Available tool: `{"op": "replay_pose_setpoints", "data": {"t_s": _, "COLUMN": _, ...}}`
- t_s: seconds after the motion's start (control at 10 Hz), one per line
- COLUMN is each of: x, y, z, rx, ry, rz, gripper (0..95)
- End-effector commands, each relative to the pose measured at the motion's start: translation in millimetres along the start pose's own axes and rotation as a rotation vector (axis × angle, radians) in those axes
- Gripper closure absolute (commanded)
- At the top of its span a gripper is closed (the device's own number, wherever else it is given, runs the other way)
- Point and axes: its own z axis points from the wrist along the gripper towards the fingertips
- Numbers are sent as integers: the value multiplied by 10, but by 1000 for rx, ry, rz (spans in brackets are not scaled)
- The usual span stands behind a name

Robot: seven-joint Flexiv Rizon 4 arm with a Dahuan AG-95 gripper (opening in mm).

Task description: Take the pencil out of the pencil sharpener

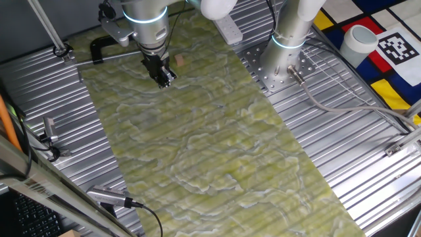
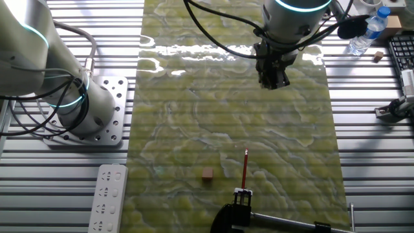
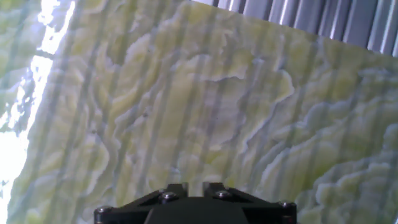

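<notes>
The pencil (image 2: 245,167) is a thin dark-red stick lying on the green marbled mat (image 2: 233,116), near its end by the black clamp. The pencil sharpener (image 2: 207,173), a tiny tan block, sits on the mat to the pencil's left, apart from it. The sharpener also shows in one fixed view (image 1: 179,60), just right of my gripper (image 1: 163,80); the pencil is hidden there. My gripper (image 2: 272,83) hangs above the mat, well away from both, with its jaws slightly apart and nothing in them. The hand view shows only the mat, a strip of the slatted metal table and my fingertips (image 3: 176,188).
A black C-shaped clamp (image 2: 234,213) grips the mat's end beside the pencil, and also shows in one fixed view (image 1: 104,46). A white power strip (image 2: 107,197) lies off the mat. A second arm's base (image 2: 77,107) stands on a plate. A water bottle (image 2: 365,33) stands at the far corner.
</notes>
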Motion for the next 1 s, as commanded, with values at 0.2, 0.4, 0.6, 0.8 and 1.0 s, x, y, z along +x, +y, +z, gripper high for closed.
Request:
{"op": "replay_pose_setpoints", "data": {"t_s": 0.2, "x": 4, "y": 2, "z": 0, "rx": -2, "ry": 8, "rz": -42, "gripper": 950}}
{"op": "replay_pose_setpoints", "data": {"t_s": 0.4, "x": 3, "y": 1, "z": 1, "rx": -2, "ry": 6, "rz": -145, "gripper": 950}}
{"op": "replay_pose_setpoints", "data": {"t_s": 0.6, "x": -6, "y": -6, "z": 8, "rx": 8, "ry": 6, "rz": -222, "gripper": 950}}
{"op": "replay_pose_setpoints", "data": {"t_s": 0.8, "x": -23, "y": -46, "z": 50, "rx": 21, "ry": 14, "rz": -344, "gripper": 950}}
{"op": "replay_pose_setpoints", "data": {"t_s": 1.0, "x": -24, "y": -244, "z": 99, "rx": 21, "ry": 14, "rz": -471, "gripper": 950}}
